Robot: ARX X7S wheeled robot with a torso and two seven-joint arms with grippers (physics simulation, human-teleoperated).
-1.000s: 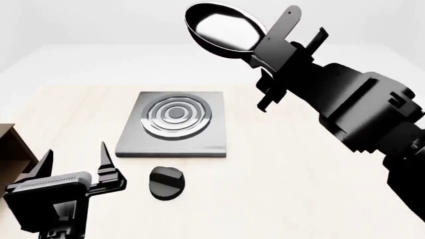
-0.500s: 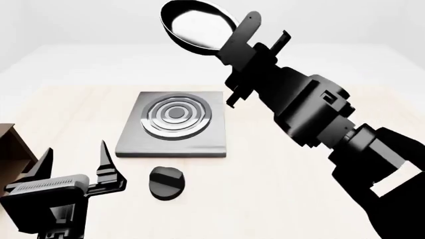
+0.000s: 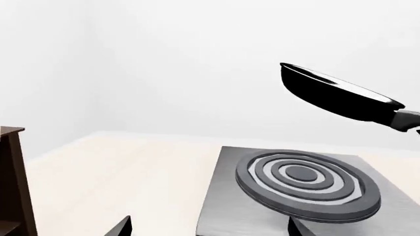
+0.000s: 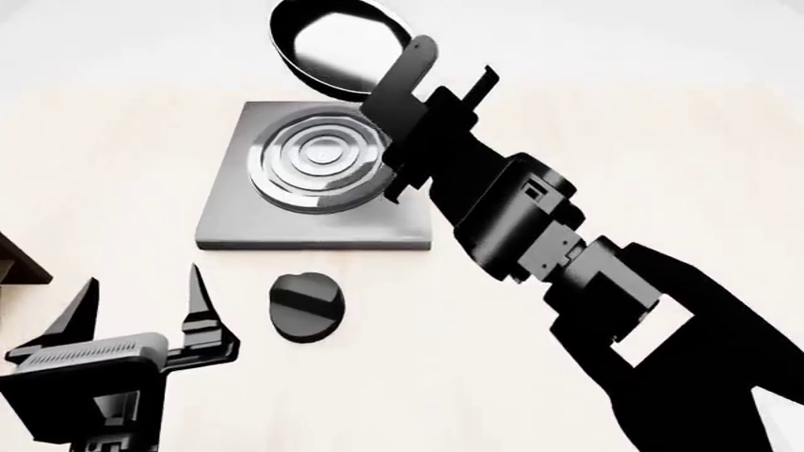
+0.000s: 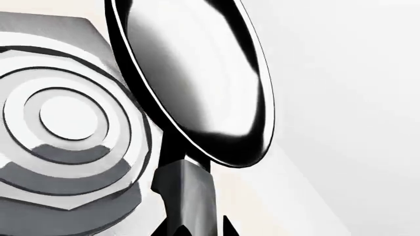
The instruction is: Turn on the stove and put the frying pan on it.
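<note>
The stove's grey plate (image 4: 233, 231) lies on the pale table, with its ring burner (image 4: 316, 158) and a separate round black knob (image 4: 307, 307) in front of it. My right gripper (image 4: 421, 89) is shut on the handle of the frying pan (image 4: 337, 42) and holds it tilted in the air over the plate's far right part. The right wrist view shows the pan's glossy inside (image 5: 196, 78), its handle between the right gripper (image 5: 196, 228), and the burner (image 5: 59, 128) below. My left gripper (image 4: 141, 282) is open and empty, left of the knob. The left wrist view shows the left gripper (image 3: 210, 228), the burner (image 3: 305, 182) and the pan (image 3: 335, 93) above it.
A brown wooden shelf (image 4: 19, 259) stands at the table's left edge and also shows in the left wrist view (image 3: 10, 182). My right arm (image 4: 603, 282) crosses the table from the lower right.
My right arm has carried the frying pan leftward, from right of the stove to over its far right part. The head view has shifted, so the stove sits higher in view. The left gripper has stayed put.
</note>
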